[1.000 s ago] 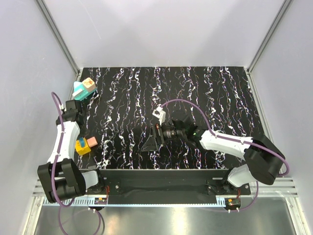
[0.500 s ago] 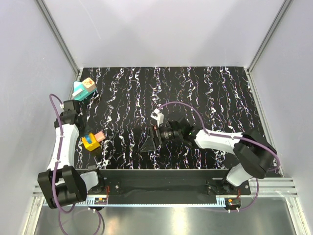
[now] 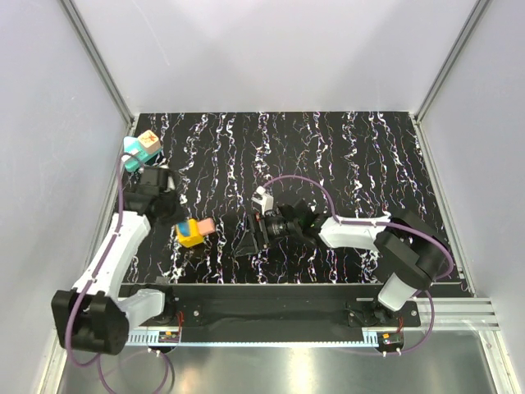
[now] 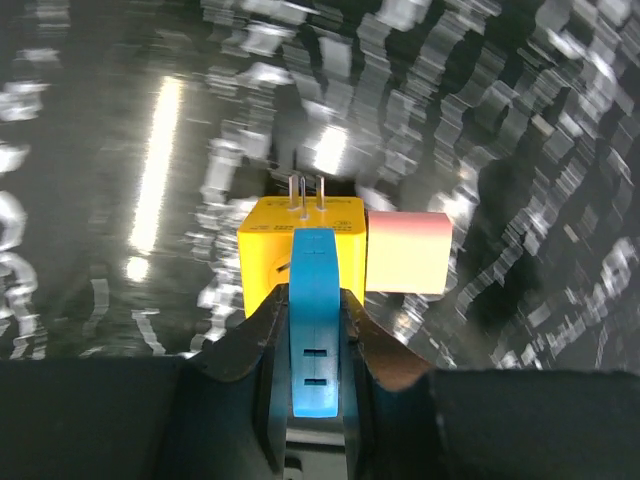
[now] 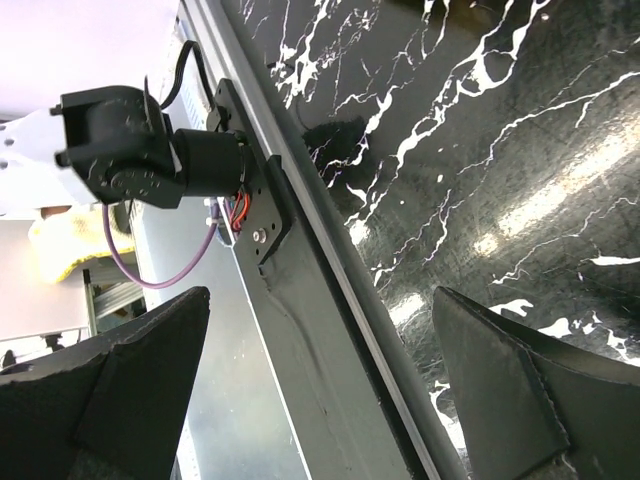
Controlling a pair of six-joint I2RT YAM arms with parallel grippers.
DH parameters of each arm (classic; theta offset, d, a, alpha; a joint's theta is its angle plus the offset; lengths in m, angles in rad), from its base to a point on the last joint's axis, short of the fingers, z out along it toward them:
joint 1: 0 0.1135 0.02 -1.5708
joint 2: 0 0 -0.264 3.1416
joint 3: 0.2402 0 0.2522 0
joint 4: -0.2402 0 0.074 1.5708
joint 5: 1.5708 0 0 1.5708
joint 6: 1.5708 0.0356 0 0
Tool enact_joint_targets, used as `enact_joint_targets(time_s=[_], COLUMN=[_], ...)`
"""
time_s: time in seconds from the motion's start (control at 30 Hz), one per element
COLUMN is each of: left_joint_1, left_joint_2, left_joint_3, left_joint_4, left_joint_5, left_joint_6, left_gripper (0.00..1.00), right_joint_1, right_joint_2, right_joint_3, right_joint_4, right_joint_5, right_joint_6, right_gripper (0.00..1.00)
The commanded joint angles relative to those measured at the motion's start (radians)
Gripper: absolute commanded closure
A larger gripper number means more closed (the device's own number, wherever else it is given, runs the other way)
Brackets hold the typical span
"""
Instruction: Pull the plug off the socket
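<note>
At the bottom of the overhead view, the right arm (image 3: 361,234) lies low across the counter (image 3: 369,156), reaching left toward mid-frame. The right jaws stand wide apart with nothing between them, their dark fingers (image 5: 110,390) cut off by the wrist view's lower edge. Left of centre, the left arm (image 3: 123,238) slants up, then bends right. The left jaws are clamped on a blue block (image 4: 315,320) that hides part of a yellow cube (image 4: 300,235). A pink block (image 4: 405,250) touches the cube's right side, and the counter behind is blurred. Farthest, at upper left, the socket (image 3: 148,141) sits apart from both jaws.
</note>
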Motion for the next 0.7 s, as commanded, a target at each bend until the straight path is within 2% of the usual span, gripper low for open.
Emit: enact_joint_targets(time_s=[0.0, 0.07, 0.37, 0.4, 0.6, 0.67], left_joint_1=[-0.155, -0.233, -0.431, -0.450, -0.550, -0.574], left_joint_2=[-0.060, -0.083, -0.199, -0.204, -0.196, -0.192], left_joint_3=[0.023, -0.013, -0.167, -0.171, -0.176, -0.165], left_joint_4=[0.016, 0.035, 0.118, 0.122, 0.141, 0.141], left_joint_5=[-0.074, -0.078, -0.088, -0.096, -0.125, -0.134], left_joint_6=[-0.103, -0.149, -0.301, -0.312, -0.339, -0.340], left_gripper=[0.84, 0.83, 0.77, 0.75, 0.47, 0.42], right_joint_1=[-0.008, -0.007, -0.007, -0.007, -0.008, -0.007], right_joint_2=[-0.017, -0.027, -0.104, -0.109, -0.107, -0.098], right_joint_3=[-0.014, -0.040, -0.121, -0.127, -0.144, -0.141], right_joint_4=[0.046, 0.042, 0.034, 0.036, 0.033, 0.030], right_joint_5=[0.029, 0.040, 0.120, 0.128, 0.151, 0.154], right_joint_6=[0.006, 0.004, 0.035, 0.035, 0.042, 0.041], right_gripper=[0.00, 0.00, 0.00, 0.00, 0.00, 0.00])
